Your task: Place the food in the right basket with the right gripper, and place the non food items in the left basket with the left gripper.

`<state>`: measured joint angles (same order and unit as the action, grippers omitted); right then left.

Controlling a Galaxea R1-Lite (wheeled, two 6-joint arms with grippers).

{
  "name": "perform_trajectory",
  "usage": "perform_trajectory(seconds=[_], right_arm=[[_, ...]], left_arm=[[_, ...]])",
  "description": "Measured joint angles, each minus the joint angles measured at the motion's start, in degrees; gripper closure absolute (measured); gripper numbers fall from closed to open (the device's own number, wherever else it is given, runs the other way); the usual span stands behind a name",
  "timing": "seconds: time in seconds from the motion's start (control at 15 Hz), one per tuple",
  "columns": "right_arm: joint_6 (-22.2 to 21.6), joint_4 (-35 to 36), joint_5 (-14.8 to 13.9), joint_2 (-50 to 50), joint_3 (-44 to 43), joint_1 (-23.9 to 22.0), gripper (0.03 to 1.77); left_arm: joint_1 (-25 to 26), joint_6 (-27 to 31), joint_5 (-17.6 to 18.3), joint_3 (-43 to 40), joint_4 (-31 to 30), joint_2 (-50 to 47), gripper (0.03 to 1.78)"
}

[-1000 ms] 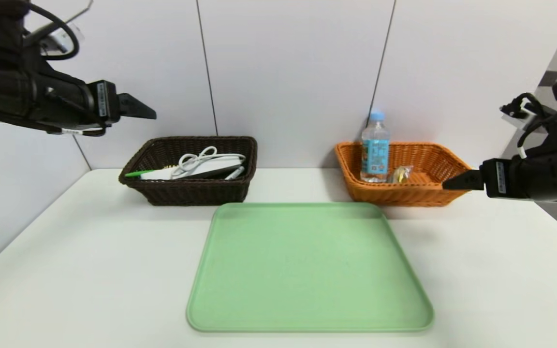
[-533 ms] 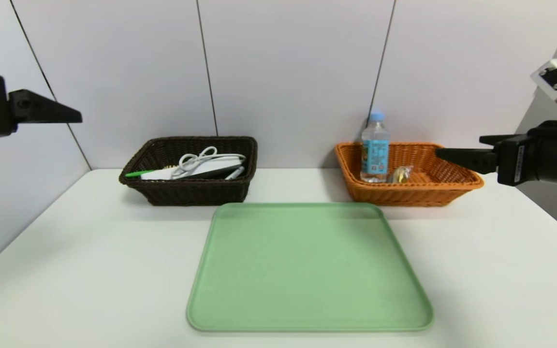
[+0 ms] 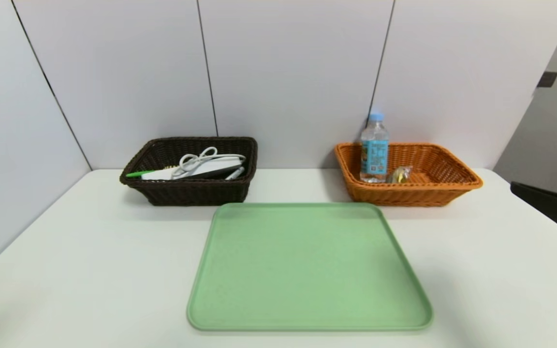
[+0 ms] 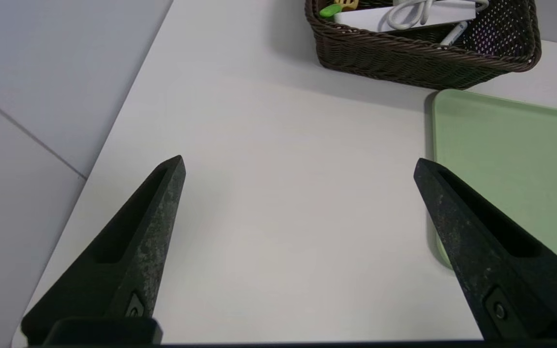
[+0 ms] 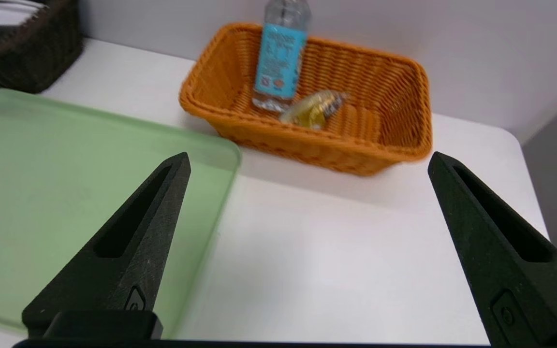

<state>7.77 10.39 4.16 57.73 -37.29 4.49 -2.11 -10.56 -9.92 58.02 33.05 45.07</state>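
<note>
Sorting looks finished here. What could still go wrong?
The bottle stands upright against the orange basket's wall; a bump could topple it onto the snack. The cord loops above the dark basket's rim and could snag a returning left hand. Both hands are open and empty.

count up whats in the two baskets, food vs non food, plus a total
Food, in the orange-tan woven basket: 2 (clear water bottle with light blue cap, brown-and-yellow wrapped snack)
Non-food, in the dark brown woven basket: 3 (white power strip with coiled cord, white marker, pasta spoon with green handle)
Total: 5
</note>
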Motion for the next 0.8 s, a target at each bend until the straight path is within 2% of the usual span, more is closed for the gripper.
perform_trajectory(seconds=[0.2, 0.4, 0.6, 0.8], right_arm=[[0.1, 0.1, -3.8, -11.1, 9.0, -0.6, 0.10], [0.2, -0.8, -5.4, -24.9, 16.3, -0.8, 0.10], [0.7, -3.9, -5.4, -37.4, 21.2, -1.7, 0.10], [1.8, -6.5, -3.6, -48.5, 24.4, -3.3, 0.10]], left_arm=[[1.9, 0.1, 0.4, -8.0, 0.6, -12.3, 0.13], [2.5, 1.2, 2.9, -14.8, 2.5, -24.5, 0.12], [2.7, 6.2, 3.9, -20.7, 3.0, -34.7, 0.12], [2.7, 13.8, 4.1, -25.8, 0.7, -42.1, 0.12]])
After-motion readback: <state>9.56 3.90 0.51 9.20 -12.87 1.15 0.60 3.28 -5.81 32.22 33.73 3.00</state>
